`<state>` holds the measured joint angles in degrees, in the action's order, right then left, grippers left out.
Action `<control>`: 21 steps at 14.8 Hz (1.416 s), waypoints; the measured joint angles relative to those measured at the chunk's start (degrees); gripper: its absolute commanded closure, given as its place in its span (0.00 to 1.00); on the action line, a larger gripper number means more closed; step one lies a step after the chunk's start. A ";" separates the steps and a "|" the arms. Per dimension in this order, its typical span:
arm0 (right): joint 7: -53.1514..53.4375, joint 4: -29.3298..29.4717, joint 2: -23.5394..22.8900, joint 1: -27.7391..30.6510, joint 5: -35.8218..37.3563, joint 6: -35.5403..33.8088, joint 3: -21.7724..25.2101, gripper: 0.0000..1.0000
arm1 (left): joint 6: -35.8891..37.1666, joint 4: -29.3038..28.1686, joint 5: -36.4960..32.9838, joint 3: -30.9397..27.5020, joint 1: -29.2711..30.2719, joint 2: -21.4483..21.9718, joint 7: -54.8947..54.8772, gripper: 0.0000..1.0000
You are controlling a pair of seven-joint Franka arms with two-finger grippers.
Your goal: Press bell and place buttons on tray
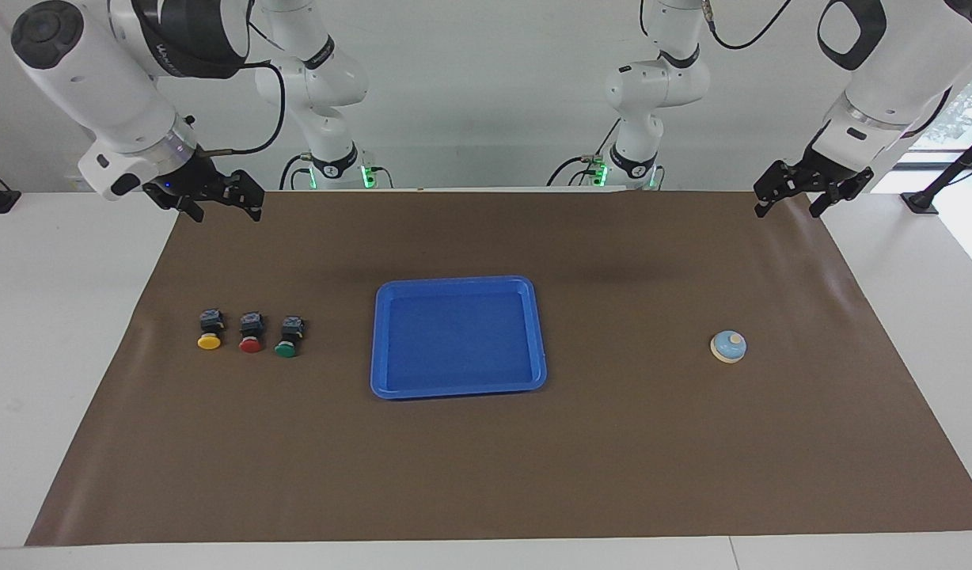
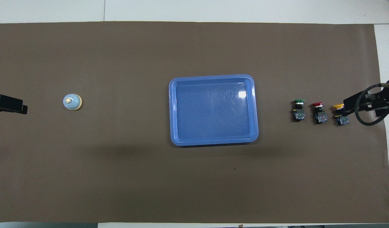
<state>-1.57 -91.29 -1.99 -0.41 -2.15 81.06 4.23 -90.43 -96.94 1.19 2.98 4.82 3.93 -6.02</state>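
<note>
Right now nothing is being held. The left gripper (image 1: 803, 194) is hanging up in the air over the middle of the brown mat's edge at the left arm's end, and its fingers are standing wide open. The right gripper (image 1: 221, 202) is hanging over the middle of the mat's edge at the right arm's end, open too. Both arms are waiting.

The blue tray (image 1: 383, 348) is lying flat in the middle of the mat, and nothing is lying in it. The bell (image 1: 728, 347) is sitting well apart from the tray, toward the left arm's end. The three buttons are standing in a row on the tray's side toward the right arm's end: the green button (image 1: 289, 336) is closest to the tray, the red button (image 1: 251, 332) is in the middle, and the yellow button (image 1: 209, 330) is the one most apart from it.

I am guessing the buttons are light and hard, so they will not squash. The round caps are probably smooth and slippery, so the blocky black bodies are looking like the better place to pinch. The bell is looking small and light, so pushing straight down on its cream knob should keep it from sliding.

From above, the right gripper is covering part of the yellow button. The left gripper is getting cut off at the edge there, with only a dark tip showing.
</note>
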 measured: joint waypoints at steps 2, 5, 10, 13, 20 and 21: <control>0.00 0.00 0.00 0.00 0.00 0.00 0.00 0.00 | 0.00 0.00 0.00 0.00 0.00 0.00 0.00 0.00; 0.00 0.01 0.00 0.00 0.00 0.02 0.00 0.00 | 0.00 0.00 0.00 -0.09 0.03 0.00 0.21 0.00; 0.00 0.01 0.00 0.00 0.01 0.02 0.00 0.00 | -2.66 -1.48 -0.03 -0.47 0.18 0.19 0.23 0.24; 0.00 0.00 0.00 0.00 0.01 0.22 0.00 0.00 | -5.89 -3.28 -0.04 -0.63 0.45 0.16 0.23 0.68; -0.96 -3.58 0.54 -0.04 0.01 6.11 -0.04 0.00 | -15.75 -8.30 -0.03 -0.86 3.31 -3.34 0.52 1.00; -2.14 -5.45 0.83 -0.01 0.01 7.79 -0.03 0.00 | -17.27 -8.66 -0.03 -0.87 3.47 -4.66 0.52 1.00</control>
<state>-3.72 -96.74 -1.15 -0.42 -2.14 88.85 4.19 -107.70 -105.60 1.16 2.11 8.28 -0.73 -5.50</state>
